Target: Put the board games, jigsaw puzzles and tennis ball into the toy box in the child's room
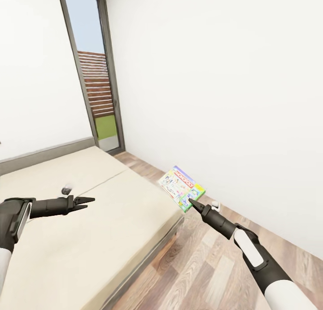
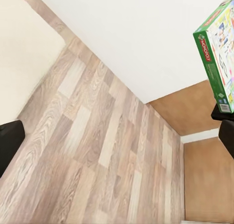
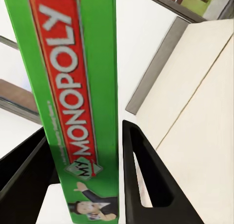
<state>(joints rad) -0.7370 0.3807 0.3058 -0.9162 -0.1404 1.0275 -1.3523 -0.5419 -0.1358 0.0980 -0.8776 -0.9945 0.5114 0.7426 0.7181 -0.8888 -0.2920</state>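
Observation:
A board game (image 1: pixel 181 188), a white and green Monopoly box with a red logo, hangs tilted in the air over the wood floor beside the bed's (image 1: pixel 89 238) corner. My right gripper (image 1: pixel 193 204) is shut on its lower edge. The right wrist view shows the box's green side (image 3: pixel 73 87) clamped between the two black fingers (image 3: pixel 141 175). My left gripper (image 1: pixel 89 202) hovers open and empty above the cream mattress. In the left wrist view the same board game (image 2: pixel 219 53) shows with the white wall and a brown panel behind it. The toy box and the table are out of view.
The bed fills the lower left, with a grey frame and a seam between its two mattress halves. A tall dark-framed window (image 1: pixel 96 76) stands at the back. A white wall runs along the right, with a strip of wood plank floor (image 1: pixel 202 265) between it and the bed.

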